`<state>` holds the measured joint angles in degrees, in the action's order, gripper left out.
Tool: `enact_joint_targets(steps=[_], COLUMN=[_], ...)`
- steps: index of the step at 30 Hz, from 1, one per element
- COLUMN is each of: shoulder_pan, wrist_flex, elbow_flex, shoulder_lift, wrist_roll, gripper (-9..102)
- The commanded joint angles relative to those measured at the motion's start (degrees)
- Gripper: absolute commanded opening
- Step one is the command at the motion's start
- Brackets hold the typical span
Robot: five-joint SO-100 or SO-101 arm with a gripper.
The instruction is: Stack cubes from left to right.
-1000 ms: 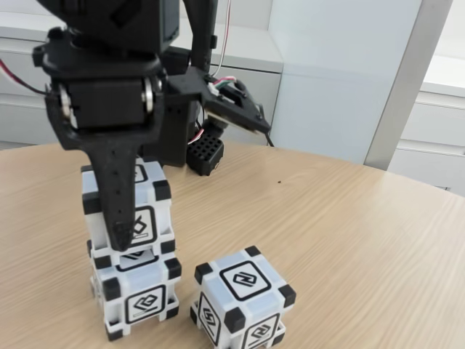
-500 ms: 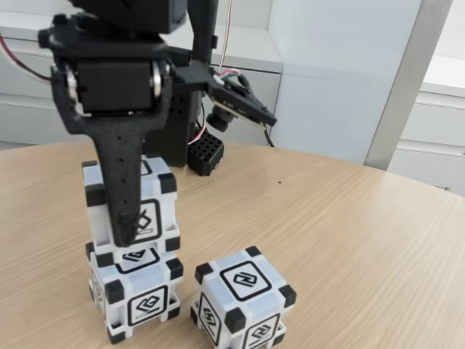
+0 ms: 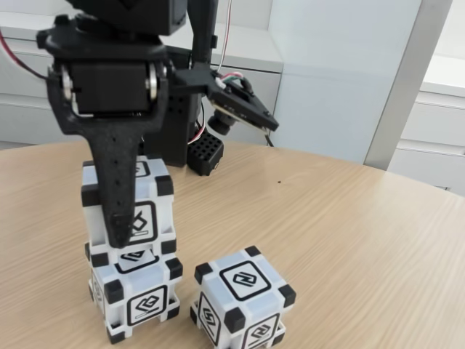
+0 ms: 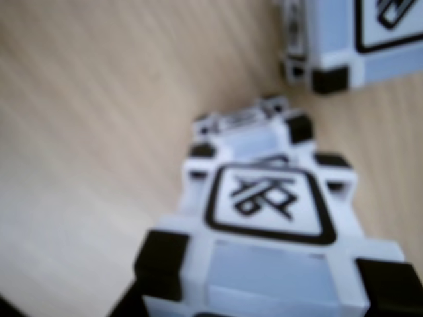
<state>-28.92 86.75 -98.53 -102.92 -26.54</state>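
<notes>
Three cubes on the wooden worktop [image 3: 349, 240]: two stacked at the fixed view's left, upper cube [image 3: 149, 211] on lower cube [image 3: 138, 298], third cube [image 3: 243, 302] just beside them. One black finger [image 3: 120, 196] crosses the upper cube; whether the fingers clench it, I cannot tell

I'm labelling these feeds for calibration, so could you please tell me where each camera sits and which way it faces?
Fixed view: low at the table's near edge, looking across the table at the arm's front; it shows the black gripper down over the top cube, which sits on the bottom cube, with a loose cube at right.
Wrist view: on the gripper, looking steeply down on the top cube; no clear part of the arm shows.
Shared: the stack, the loose cube, the table.
</notes>
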Motion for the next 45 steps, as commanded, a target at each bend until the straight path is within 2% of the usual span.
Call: enact_joint_targets(steps=[1, 7, 15, 37, 45], shoulder_pan=[-0.5, -0.5, -0.4, 0.1, 0.2], wrist_flex=[-0.6, -5.5, -5.8, -4.7, -0.3], elbow_flex=[1.6, 1.6, 1.1, 0.5, 0.7], shoulder_lift=[-0.3, -0.1, 0.0, -0.3, -0.3], wrist_roll=[1.0, 2.5, 0.4, 4.1, 3.2], gripper=[0, 0, 0, 0, 0])
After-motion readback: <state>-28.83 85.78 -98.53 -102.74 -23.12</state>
